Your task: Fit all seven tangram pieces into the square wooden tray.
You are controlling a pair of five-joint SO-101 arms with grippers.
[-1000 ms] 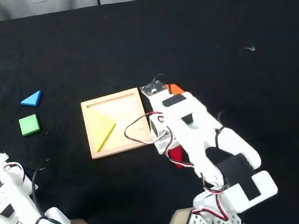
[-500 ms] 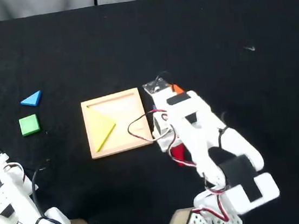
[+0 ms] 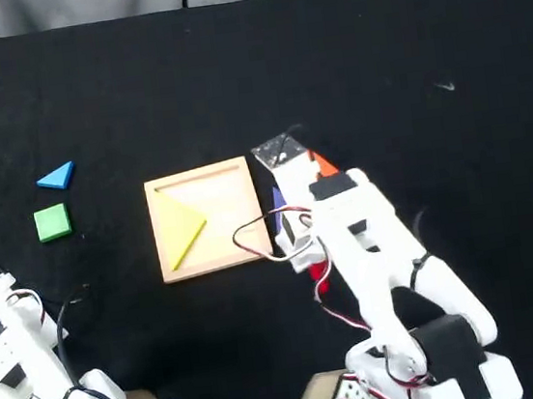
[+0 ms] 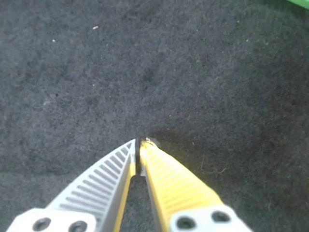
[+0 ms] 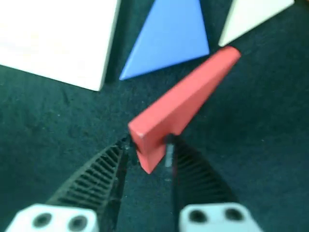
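Over the last second the right arm has swung its forearm away from the square wooden tray (image 3: 220,181). This uncovers a dark blue triangle (image 3: 277,198) lying just beside the tray's right edge and shows more of the orange piece (image 3: 321,164) behind it. The red piece (image 5: 183,104) has barely shifted on the black mat (image 3: 459,185). In the right wrist view, the right gripper (image 5: 146,142) has its 2 fingers clamped on one end of the red piece. The piece stands tilted, its far end reaching toward the dark blue triangle and a pale piece (image 5: 251,17). I judge the grasp made and a short move away from the tray about to start. The left gripper (image 4: 138,143) has not moved: its fingers are pressed together on nothing, over bare mat. Only 1 piece, the yellow triangle (image 3: 180,225), lies in the tray, against its left side. The light blue triangle (image 3: 56,176) and green square (image 3: 52,222) sit close together to the left. So 6 of 7 pieces are left to place, and the red one probably needs turning before it drops in flat.
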